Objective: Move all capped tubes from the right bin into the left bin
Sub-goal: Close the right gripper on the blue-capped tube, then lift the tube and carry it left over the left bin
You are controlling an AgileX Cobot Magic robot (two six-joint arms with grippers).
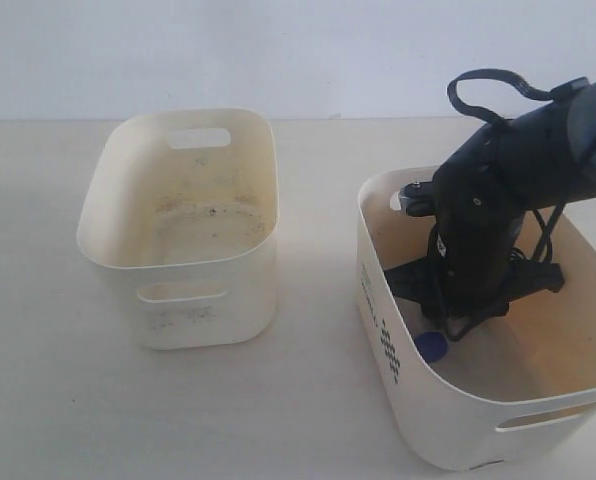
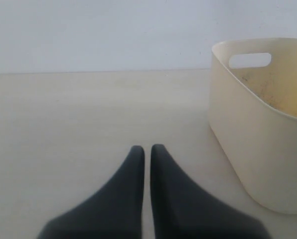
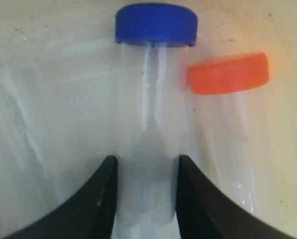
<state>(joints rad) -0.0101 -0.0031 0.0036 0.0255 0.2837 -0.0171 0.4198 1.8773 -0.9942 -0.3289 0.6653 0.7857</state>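
My right gripper (image 3: 147,160) is down inside the right bin (image 1: 448,420), the cream tub with black dot print on its side. Its two fingers press against both sides of a clear blue-capped tube (image 3: 148,99) lying on the bin floor. Right beside that tube lies an orange-capped tube (image 3: 228,124). In the exterior view only another tube's blue cap (image 1: 430,346) shows below the right arm (image 1: 478,220). The left bin (image 1: 208,290) stands with no tubes visible inside, dark specks on its floor. My left gripper (image 2: 147,148) is shut with nothing in it, over the table beside the left bin (image 2: 258,149).
The two bins stand side by side on a pale table (image 1: 308,400) with a gap of bare table between them. A white wall (image 1: 278,50) runs behind. The right arm and its cables fill much of the right bin's opening.
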